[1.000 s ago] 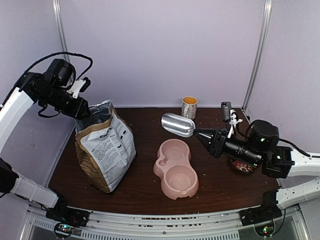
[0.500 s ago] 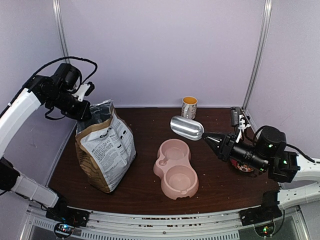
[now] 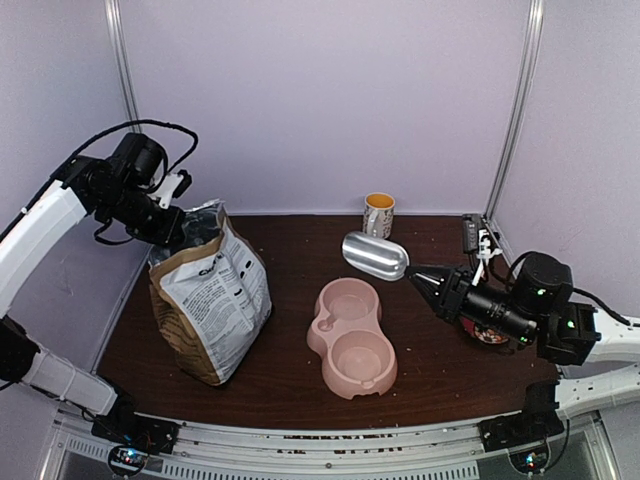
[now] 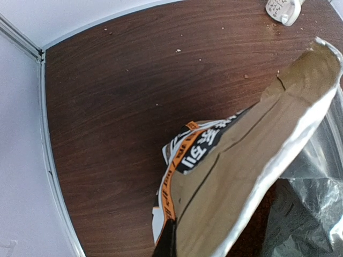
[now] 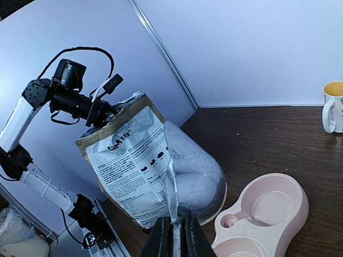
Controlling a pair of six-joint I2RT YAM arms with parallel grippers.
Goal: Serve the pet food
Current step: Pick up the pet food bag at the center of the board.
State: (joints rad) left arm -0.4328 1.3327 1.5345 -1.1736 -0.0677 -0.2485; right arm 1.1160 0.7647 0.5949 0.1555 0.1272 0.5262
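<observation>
A brown paper bag (image 3: pixel 210 295) with a white label stands at the table's left, its top open. My left gripper (image 3: pixel 168 226) is shut on the bag's back top edge; the left wrist view shows one dark finger (image 4: pixel 169 242) against the paper rim (image 4: pixel 236 176). My right gripper (image 3: pixel 425 277) is shut on the handle of a silver metal scoop (image 3: pixel 375 255), held in the air over the far end of the pink double bowl (image 3: pixel 350 335). The scoop (image 5: pixel 195 171) looks empty. No kibble pellets show clearly; the bag's inside is dark.
A yellow and white mug (image 3: pixel 378 213) stands at the back centre. A dark round object (image 3: pixel 487 335) sits under my right arm. Both wells of the bowl (image 5: pixel 268 209) are bare. Small crumbs lie on the brown table (image 4: pixel 118 96). Walls close in left, back and right.
My right gripper has carried the scoop a little to the right and front. My left gripper has shifted slightly right along the bag's top edge.
</observation>
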